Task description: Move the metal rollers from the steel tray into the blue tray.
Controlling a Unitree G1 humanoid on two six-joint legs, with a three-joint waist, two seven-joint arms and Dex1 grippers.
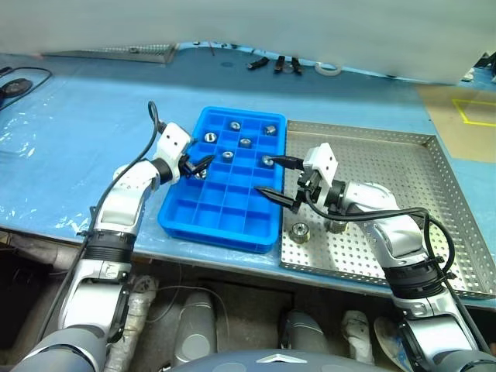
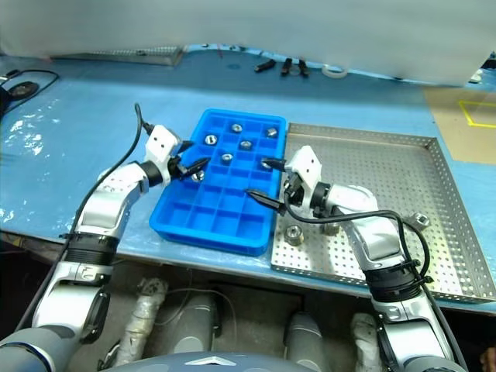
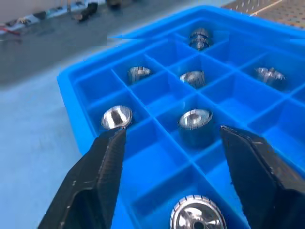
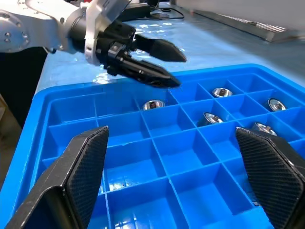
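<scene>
you have the blue tray point(image 1: 221, 213) lying on the blue-covered tabletop point(image 1: 77, 116), its long side touching the steel tray point(image 1: 434, 194) on the robot's right. your left gripper point(image 1: 203, 165) sits over the blue tray's left edge, jaws apart and holding nothing, with one metal roller point(image 3: 198, 215) lying in the compartment right beneath it. your right gripper point(image 1: 277, 180) reaches in over the blue tray's right edge from the steel tray side, jaws spread wide and empty. several metal rollers point(image 1: 246, 142) already rest in separate compartments at the far end of the blue tray, the end away from the robot; the compartments at the near end of the blue tray are bare. in the steel tray, a roller point(image 1: 300, 230) lies on the perforated floor just beside the blue tray's near right corner, another point(image 1: 336, 225) shows close by under your right arm, and in the right eye view one more point(image 2: 419, 219) sits near the steel tray's right rim. beyond the blue tray, at the far edge of the tabletop, lie some dark tools point(image 1: 275, 64) and a roll of tape point(image 1: 328, 70).
</scene>
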